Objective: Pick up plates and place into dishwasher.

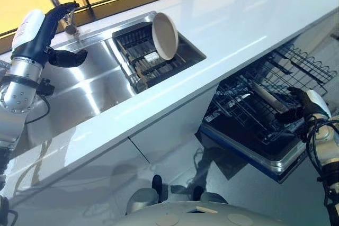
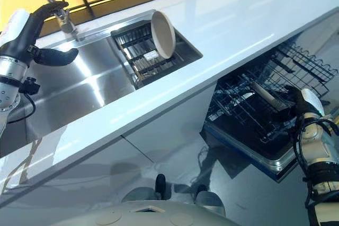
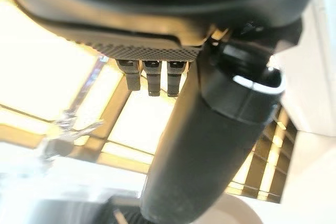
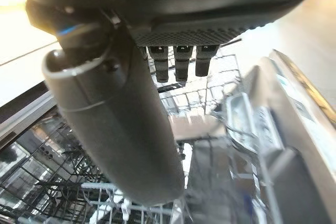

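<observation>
Two hands are in view, and neither grips anything. Left hand (image 1: 50, 35): the fingers (image 1: 68, 8) arch forward with a loose bend and the thumb (image 1: 69, 58) stands out beneath them, released; the left wrist view shows the fingertips (image 3: 152, 80) clear of any object. This hand hangs over the far left end of the steel sink (image 1: 90, 88), just beside the faucet (image 1: 68, 25). Right hand (image 1: 304, 104): the right wrist view shows its fingers (image 4: 178, 59) extended and the thumb (image 4: 115, 129) apart from them, also released. It sits at the right, at the near edge of the pulled-out dishwasher rack (image 1: 265, 104), touching or just beside a plate (image 1: 269, 97) that lies tilted among the wires; contact cannot be confirmed. One further plate (image 1: 165, 35), beige, stands on edge in the dark drying rack (image 1: 153, 59) set in the right part of the sink. The sink is recessed in a white countertop (image 1: 249, 19). The dishwasher rack projects below the countertop, over the open dishwasher door (image 1: 254, 154).
</observation>
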You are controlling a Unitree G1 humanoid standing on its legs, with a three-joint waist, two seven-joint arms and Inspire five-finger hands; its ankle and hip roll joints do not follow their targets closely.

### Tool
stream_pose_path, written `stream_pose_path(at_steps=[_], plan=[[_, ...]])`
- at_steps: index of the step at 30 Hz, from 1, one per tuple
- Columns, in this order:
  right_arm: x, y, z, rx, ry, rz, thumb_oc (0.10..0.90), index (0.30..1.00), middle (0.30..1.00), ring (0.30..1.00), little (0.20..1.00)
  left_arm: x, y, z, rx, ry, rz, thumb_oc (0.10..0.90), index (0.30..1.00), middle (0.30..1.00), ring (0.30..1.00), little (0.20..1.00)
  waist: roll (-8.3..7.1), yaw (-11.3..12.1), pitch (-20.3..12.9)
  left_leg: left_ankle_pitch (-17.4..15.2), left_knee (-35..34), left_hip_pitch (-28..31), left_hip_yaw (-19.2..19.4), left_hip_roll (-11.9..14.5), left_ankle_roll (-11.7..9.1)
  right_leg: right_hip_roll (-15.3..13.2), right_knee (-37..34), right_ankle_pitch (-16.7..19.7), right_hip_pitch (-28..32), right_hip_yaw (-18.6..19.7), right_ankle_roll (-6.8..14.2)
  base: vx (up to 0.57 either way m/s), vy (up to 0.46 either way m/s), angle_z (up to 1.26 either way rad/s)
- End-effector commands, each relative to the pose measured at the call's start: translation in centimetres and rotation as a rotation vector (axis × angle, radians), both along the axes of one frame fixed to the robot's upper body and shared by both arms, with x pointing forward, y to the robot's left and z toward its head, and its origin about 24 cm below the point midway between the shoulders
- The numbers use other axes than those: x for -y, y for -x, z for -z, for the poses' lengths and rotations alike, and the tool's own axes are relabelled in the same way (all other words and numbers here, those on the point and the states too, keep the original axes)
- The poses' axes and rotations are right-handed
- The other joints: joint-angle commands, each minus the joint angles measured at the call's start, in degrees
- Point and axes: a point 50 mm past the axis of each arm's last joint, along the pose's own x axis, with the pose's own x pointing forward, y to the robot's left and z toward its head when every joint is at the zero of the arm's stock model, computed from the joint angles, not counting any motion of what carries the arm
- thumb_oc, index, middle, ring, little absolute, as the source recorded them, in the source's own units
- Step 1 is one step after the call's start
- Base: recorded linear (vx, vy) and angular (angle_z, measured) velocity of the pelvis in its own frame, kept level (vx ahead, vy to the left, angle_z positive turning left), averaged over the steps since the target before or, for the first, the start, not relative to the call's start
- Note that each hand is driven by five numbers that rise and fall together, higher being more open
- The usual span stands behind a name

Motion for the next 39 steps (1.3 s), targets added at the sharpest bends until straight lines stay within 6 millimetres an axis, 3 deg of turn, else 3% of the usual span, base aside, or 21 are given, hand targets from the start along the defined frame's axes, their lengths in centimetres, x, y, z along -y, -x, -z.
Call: stream_pose_path(at_steps=[1,8,12,15,19,24,39], plan=[[-1.3,-1.8,-5.8,0.337,-0.022,-0.094,0.8,0.9,0.9,0.9,0.9,-0.1,0.7,-6.3,0.283,-0.082,-0.026,0.8,0.9,0.9,0.9,0.9,-0.26,-2.34,-7.07,-9.37,4.13,-0.08,1.92,-2.39,-0.67,-0.51,0.08,0.76,-2.36,-0.75,3.61,-0.05,0.107,-0.2],[-6.6,-1.7,-5.6,0.556,-0.474,-0.317,0.8,0.9,0.9,0.9,0.9,-0.4,0.1,-8.2,0.293,-0.196,-0.086,0.8,0.9,0.9,0.9,0.9,0.93,-5.13,-7.35,-10.65,4.25,0.15,3.95,-2.94,0.55,-0.91,0.86,1.09,-4.05,1.44,4.38,-0.04,0.096,-0.24],[-9.3,-1.2,-4.3,0.498,-0.769,-0.508,0.8,0.9,0.9,0.9,0.9,-0.6,-0.7,-9.2,0.264,-0.252,-0.123,0.8,0.9,0.9,0.9,0.9,1.51,-6.56,-7.8,-11.11,4.61,-0.12,5.07,-3.17,1.02,-1.29,1.36,1.36,-5.12,2.14,4.95,-0.03,0.075,-0.21],[-10.9,-0.6,-3.0,0.369,-0.871,-0.624,0.8,0.9,0.9,0.9,0.9,-1.2,-1.2,-9.9,0.234,-0.279,-0.171,0.8,0.9,0.9,0.9,0.9,1.7,-7.39,-8.11,-11.22,5.02,-0.58,5.66,-3.32,1.25,-1.48,1.81,1.59,-6.0,2.61,5.31,-0.02,0.048,-0.12],[-12.2,0.6,-0.6,0.104,-0.886,-0.763,0.8,0.9,0.9,0.9,0.9,-1.7,-1.9,-10.7,0.207,-0.323,-0.222,0.8,0.9,0.9,0.9,0.9,1.62,-8.23,-8.01,-11.43,6.02,-1.38,6.31,-3.47,1.49,-1.77,2.48,1.92,-7.05,3.12,5.65,-0.02,0.023,-0.19],[-13.5,1.7,2.9,-0.119,-0.912,-0.766,0.8,0.9,0.9,0.9,0.9,-1.5,-2.9,-11.3,0.18,-0.364,-0.259,0.8,0.9,0.9,0.9,0.9,1.15,-8.56,-7.53,-11.68,6.98,-1.91,7.01,-3.51,1.83,-1.9,3.04,2.35,-7.84,3.93,5.81,-0.01,0.005,-0.12],[-16.5,4.5,10.3,-0.396,-0.667,-0.664,0.8,0.9,0.9,0.9,0.9,0.1,-5.2,-10.5,0.03,-0.593,-0.312,0.8,0.9,0.9,0.9,0.9,1.2,-9.58,-5.84,-13.3,8.31,-1.88,7.84,-4.1,3.23,-2.38,5.48,3.4,-9.93,5.81,6.57,0.04,0.013,-0.05]])
